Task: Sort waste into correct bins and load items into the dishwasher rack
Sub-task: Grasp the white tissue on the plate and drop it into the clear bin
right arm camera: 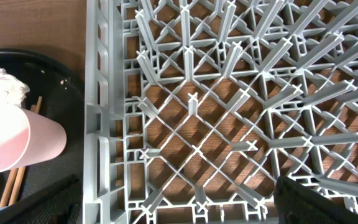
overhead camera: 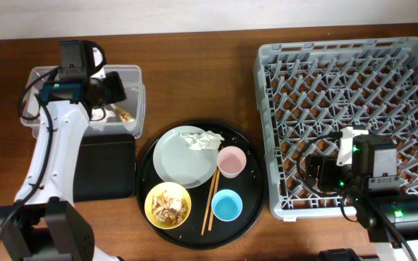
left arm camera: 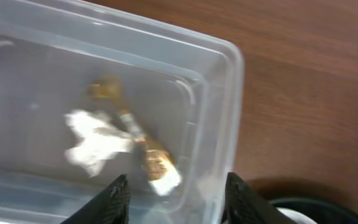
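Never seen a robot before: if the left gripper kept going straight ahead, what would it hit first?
Probably the golden-brown wrapper piece in the clear tub, ahead of the open left gripper; depth is unclear, so possibly the tub floor beside it.

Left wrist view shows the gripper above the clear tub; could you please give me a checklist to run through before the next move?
1. Left gripper open and empty: ok, fingers apart, nothing between them.
2. Wrapper piece inside the clear tub: ok.
3. Tissue binned: not ok, it lies on the plate.
4. Food scraps binned: not ok, they sit in the yellow bowl.
5. Right gripper open: ok, over the dishwasher rack.
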You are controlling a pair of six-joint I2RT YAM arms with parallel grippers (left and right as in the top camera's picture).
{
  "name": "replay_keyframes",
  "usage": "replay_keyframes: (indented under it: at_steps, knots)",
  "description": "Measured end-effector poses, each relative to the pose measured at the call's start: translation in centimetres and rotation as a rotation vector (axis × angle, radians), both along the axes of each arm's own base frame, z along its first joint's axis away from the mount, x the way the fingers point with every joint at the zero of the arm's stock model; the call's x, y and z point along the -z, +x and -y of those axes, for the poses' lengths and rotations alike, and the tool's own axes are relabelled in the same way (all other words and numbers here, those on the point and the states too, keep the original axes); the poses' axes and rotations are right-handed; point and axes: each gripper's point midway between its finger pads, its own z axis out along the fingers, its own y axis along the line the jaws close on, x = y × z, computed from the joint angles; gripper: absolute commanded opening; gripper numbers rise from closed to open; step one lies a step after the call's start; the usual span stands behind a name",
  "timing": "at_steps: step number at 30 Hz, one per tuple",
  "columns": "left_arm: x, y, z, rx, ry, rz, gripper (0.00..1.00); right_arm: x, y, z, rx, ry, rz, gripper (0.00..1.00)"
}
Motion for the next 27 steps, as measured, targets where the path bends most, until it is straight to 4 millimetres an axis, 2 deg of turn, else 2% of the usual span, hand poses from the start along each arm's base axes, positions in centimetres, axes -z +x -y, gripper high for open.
replay_keyframes:
  at_steps: [2, 4, 5, 6, 7, 8, 10, 13, 15, 16, 17, 18, 20, 25, 27]
  knots:
    - [0.1, -0.3, 2.0, 0.055, -0.047, -0.011, 0.49, 0.0, 0.0, 0.0, 0.000, 0.000, 0.000, 0.99]
    - [0.1, -0.8, 6.3, 0.160, -0.088, -0.018, 0.49, 0.0, 0.0, 0.0, 0.001, 0.000, 0.000, 0.99]
    - [0.1, -0.9, 7.4, 0.188, -0.095, -0.020, 0.50, 0.0, 0.0, 0.0, 0.000, 0.000, 0.000, 0.99]
    - [0.2, -1.5, 10.5, 0.264, -0.097, -0.024, 0.52, 0.0, 0.0, 0.0, 0.000, 0.000, 0.000, 0.99]
    - [0.6, -2.1, 12.5, 0.317, -0.094, -0.036, 0.53, 0.0, 0.0, 0.0, 0.000, 0.000, 0.000, 0.99]
    - [1.4, -2.6, 14.2, 0.357, -0.081, -0.053, 0.53, 0.0, 0.0, 0.0, 0.000, 0.000, 0.000, 0.99]
    - [3.5, -3.2, 16.2, 0.400, -0.064, -0.103, 0.53, 0.0, 0.0, 0.0, 0.000, 0.000, 0.000, 0.99]
    - [9.4, -5.2, 19.7, 0.481, -0.030, -0.249, 0.53, 0.0, 0.0, 0.0, 0.000, 0.000, 0.000, 0.99]
    - [12.6, -6.8, 21.2, 0.521, -0.006, -0.340, 0.51, 0.0, 0.0, 0.0, 0.000, 0.000, 0.000, 0.99]
    - [13.3, -7.3, 21.4, 0.530, 0.001, -0.363, 0.40, 0.0, 0.0, 0.0, 0.000, 0.000, 0.000, 0.99]
    - [14.1, -7.9, 21.7, 0.542, 0.010, -0.393, 0.24, 0.0, 0.0, 0.0, 0.000, 0.000, 0.000, 0.99]
    - [14.9, -8.4, 21.9, 0.553, 0.018, -0.416, 0.00, 0.0, 0.0, 0.0, 0.000, 0.000, 0.000, 0.99]
    - [15.9, -9.2, 22.0, 0.561, 0.031, -0.456, 0.00, 0.0, 0.0, 0.0, 0.000, 0.000, 0.000, 0.99]
    - [16.0, -9.5, 21.5, 0.554, 0.034, -0.475, 0.00, 0.0, 0.0, 0.0, 0.000, 0.000, 0.000, 0.99]
    - [15.1, -9.1, 20.3, 0.523, 0.027, -0.470, 0.00, 0.0, 0.0, 0.0, 0.000, 0.000, 0.000, 0.99]
